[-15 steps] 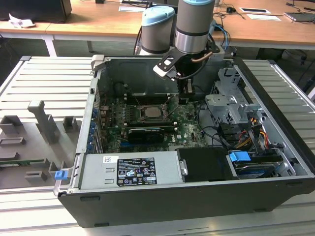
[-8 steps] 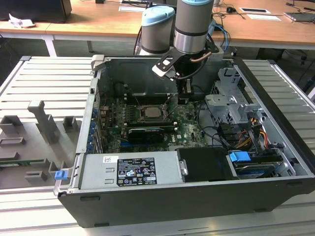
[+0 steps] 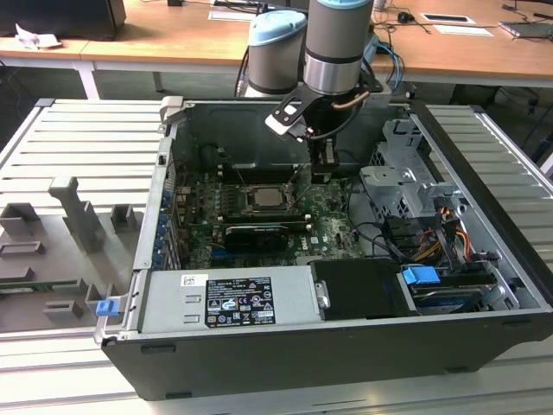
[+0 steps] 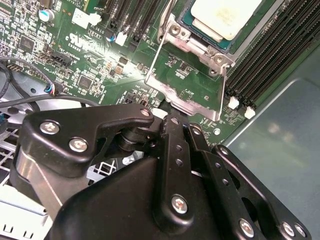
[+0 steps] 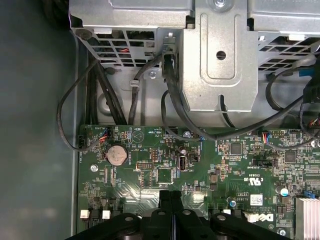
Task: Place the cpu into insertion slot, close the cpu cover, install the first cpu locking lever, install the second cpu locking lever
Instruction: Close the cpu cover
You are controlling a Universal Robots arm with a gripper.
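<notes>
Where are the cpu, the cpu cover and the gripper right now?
cpu (image 4: 227, 16), second wrist view, centre of its silvery-beige face.
cpu cover (image 4: 196, 46), second wrist view, silver frame edge beside the chip.
gripper (image 5: 171, 196), first wrist view, between the tips of its jaws.

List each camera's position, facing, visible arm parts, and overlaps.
Exterior view: off the arm, looking down into the open black computer case; grey arm and jaws above the green motherboard.
Second wrist view: on the wrist, past shut black jaws toward the silvery-beige square cpu.
First wrist view: on the wrist, facing the silver metal drive bracket and black cables; jaw tips.
Shared: wrist views, motherboard and jaws; exterior and second wrist, the cpu.
</notes>
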